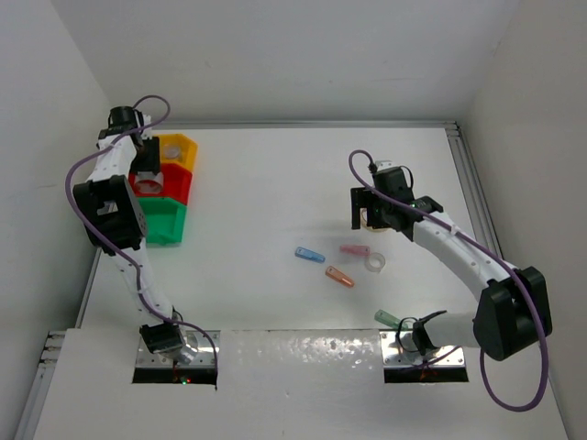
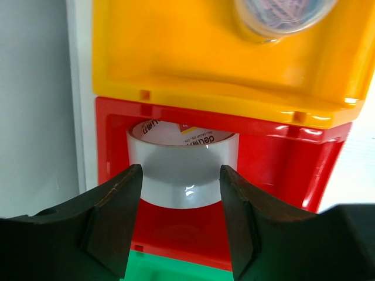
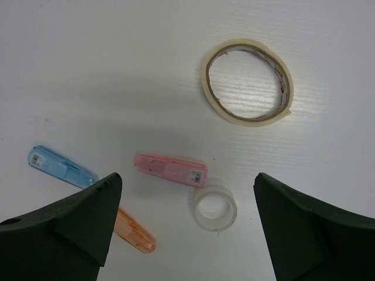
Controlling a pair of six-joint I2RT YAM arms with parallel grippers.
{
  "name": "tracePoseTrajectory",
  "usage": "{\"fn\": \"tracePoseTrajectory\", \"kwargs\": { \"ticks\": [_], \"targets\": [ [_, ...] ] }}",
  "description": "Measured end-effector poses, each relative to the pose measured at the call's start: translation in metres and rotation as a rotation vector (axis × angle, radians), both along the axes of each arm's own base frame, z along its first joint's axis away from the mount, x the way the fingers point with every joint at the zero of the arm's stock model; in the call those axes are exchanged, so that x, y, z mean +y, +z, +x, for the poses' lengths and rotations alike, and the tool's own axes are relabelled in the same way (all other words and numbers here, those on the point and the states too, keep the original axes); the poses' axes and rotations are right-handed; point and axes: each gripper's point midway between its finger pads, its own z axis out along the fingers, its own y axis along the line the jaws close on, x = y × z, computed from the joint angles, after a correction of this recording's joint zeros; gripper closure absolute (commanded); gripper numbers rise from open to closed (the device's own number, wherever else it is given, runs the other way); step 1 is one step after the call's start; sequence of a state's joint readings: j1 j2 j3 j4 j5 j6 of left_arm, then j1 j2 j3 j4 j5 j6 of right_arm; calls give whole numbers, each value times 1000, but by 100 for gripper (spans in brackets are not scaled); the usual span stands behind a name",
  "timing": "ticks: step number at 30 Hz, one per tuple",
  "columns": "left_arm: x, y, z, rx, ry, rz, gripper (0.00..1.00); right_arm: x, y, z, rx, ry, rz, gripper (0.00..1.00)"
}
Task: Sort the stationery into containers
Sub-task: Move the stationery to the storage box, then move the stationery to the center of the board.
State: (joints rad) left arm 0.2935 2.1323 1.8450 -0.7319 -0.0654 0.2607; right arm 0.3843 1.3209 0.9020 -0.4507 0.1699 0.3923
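Left gripper (image 2: pixel 181 175): jaws apart, nothing clamped. They sit over the red bin (image 2: pixel 275 164), and the grey tape roll (image 2: pixel 183 170) lies inside it just past the fingertips. Can't tell if the tips touch the roll.

Right gripper (image 3: pixel 187 178): jaws wide apart and empty, hovering over the loose items mid-table.

Where things are:
- The yellow bin (image 2: pixel 176 52) holds a clear round pot (image 2: pixel 281 14).
- The green bin (image 2: pixel 176 270) is only an edge in the left wrist view.
- On the white table (image 3: pixel 88 70) lie a beige tape ring (image 3: pixel 246 82), a pink capsule (image 3: pixel 170 168), a blue capsule (image 3: pixel 61 167), an orange capsule (image 3: pixel 135 231) and a small clear tape ring (image 3: pixel 215 208).

Risks, as a guess:
- The left fingertips overlap the roll's edges, so lifting off at an angle could snag it and tip it back out.
- The bins look like light glossy plastic, so a wrist bump might slide the whole row.
- The beige ring is thin and lies flat, so fingers may skid off it or just push it along.
- The pink capsule and the clear ring are just beside each other, so closing there could catch both or flick one away.
- The capsules are smooth, rounded and translucent, and likely to squirt out of a pinch or roll.
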Motion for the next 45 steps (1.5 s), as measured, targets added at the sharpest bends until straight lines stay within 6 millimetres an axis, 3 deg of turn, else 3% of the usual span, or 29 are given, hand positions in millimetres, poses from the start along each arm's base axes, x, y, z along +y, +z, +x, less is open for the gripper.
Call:
{"fn": "tracePoseTrajectory", "kwargs": {
  "ticks": [14, 15, 19, 21, 29, 35, 38, 40, 42, 43, 45],
  "targets": [
    [22, 8, -7, 2, 50, 58, 41, -3, -4, -2, 5, -9, -14, 8],
    [22, 9, -7, 0, 51, 61, 41, -4, -4, -2, 4, -11, -16, 10],
    [22, 15, -7, -14, 52, 65, 40, -7, -3, -1, 1, -36, -21, 36],
    [22, 18, -6, -20, 52, 66, 39, -9, -4, 0, 4, -54, -12, 42],
    [22, 25, -6, -31, 51, 68, 38, -29, -18, 2, 58, -168, -6, 34],
    [12, 41, -4, -64, 21, 53, 38, -59, -36, 5, 123, -300, -8, 39],
    [7, 54, -4, -89, -2, 52, 39, -63, -40, 6, 136, -315, -10, 39],
    [1, 64, -3, -113, -20, 47, 42, -61, -40, 5, 140, -311, -5, 39],
    [-3, 72, -2, -130, -34, 43, 52, -61, -41, 5, 141, -308, -1, 39],
    [-5, 76, -3, -136, -45, 44, 65, -61, -43, 2, 146, -307, -1, 39],
    [-6, 79, -4, -136, -60, 51, 77, -61, -50, -4, 166, -309, -3, 39]
  ]
}}
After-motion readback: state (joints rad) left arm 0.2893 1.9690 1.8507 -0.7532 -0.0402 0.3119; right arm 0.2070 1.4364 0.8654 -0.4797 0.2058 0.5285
